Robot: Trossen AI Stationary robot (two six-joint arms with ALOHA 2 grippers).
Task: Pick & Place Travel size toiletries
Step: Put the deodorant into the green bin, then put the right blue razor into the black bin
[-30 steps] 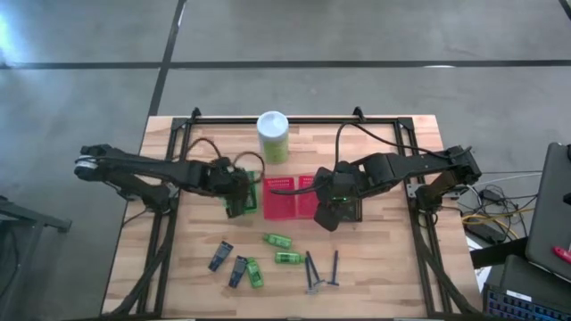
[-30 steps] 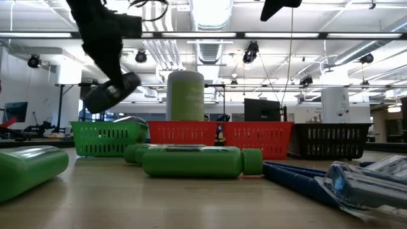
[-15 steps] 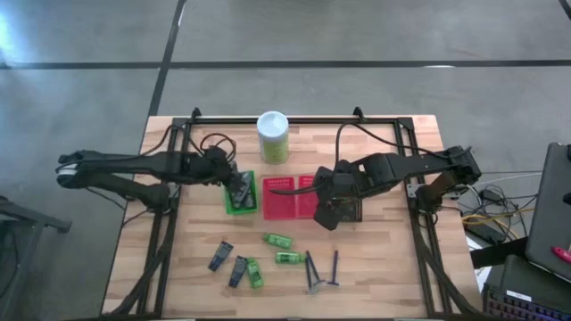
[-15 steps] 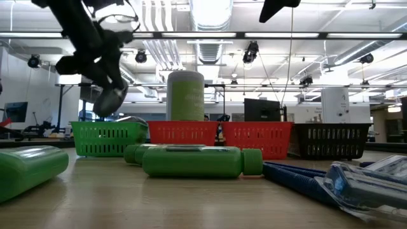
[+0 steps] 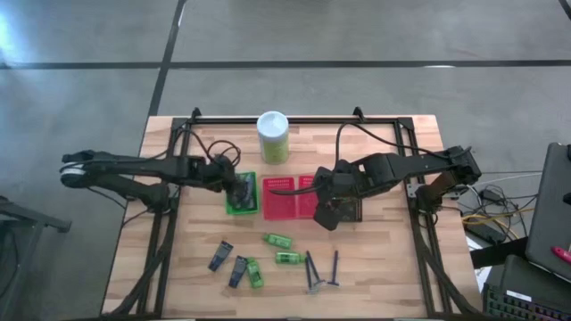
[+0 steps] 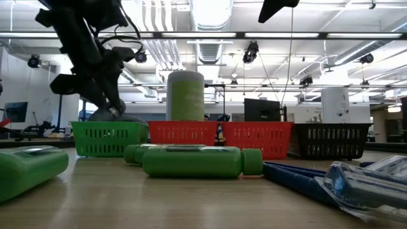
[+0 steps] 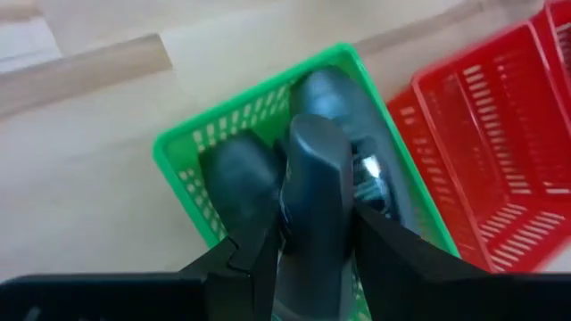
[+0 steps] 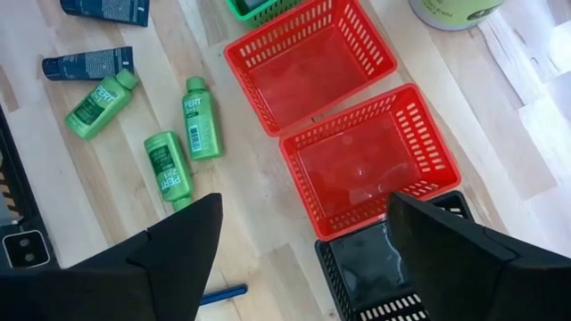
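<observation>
Near edge of the worktop (image 5: 375, 276), loose toiletries: two dark grey tubes (image 5: 220, 256) side by side at the left, a green mini bottle (image 5: 254, 273) just beside the second tube, two more green bottles (image 5: 277, 240) near the middle, then the thin dark sticks (image 5: 335, 266) lying together to the right. Low view has one green bottle (image 6: 194, 161) lying on its side up front, another at the left edge, sticks at the right. Behind them is the basket row: green basket (image 5: 239, 193), two red baskets (image 5: 293, 196) touching each other, black basket (image 5: 346, 209) at the right end. Left hand (image 5: 241, 191) is directly over the green basket, clenched on a dark grey tube (image 7: 314, 192); wrist view shows the tube pinched between both fingers (image 7: 254, 259), pointing down into the basket, where other dark grey tubes (image 7: 239, 174) already lie. Low view puts the left hand (image 6: 108, 108) just above the green basket's rim. Right hand (image 5: 328, 212) hovers over the gap between the right red basket and the black one, fingers (image 8: 178, 236) spread wide, holding nothing. Farthest back, the tall green canister (image 5: 273, 136) stands upright behind the baskets.
</observation>
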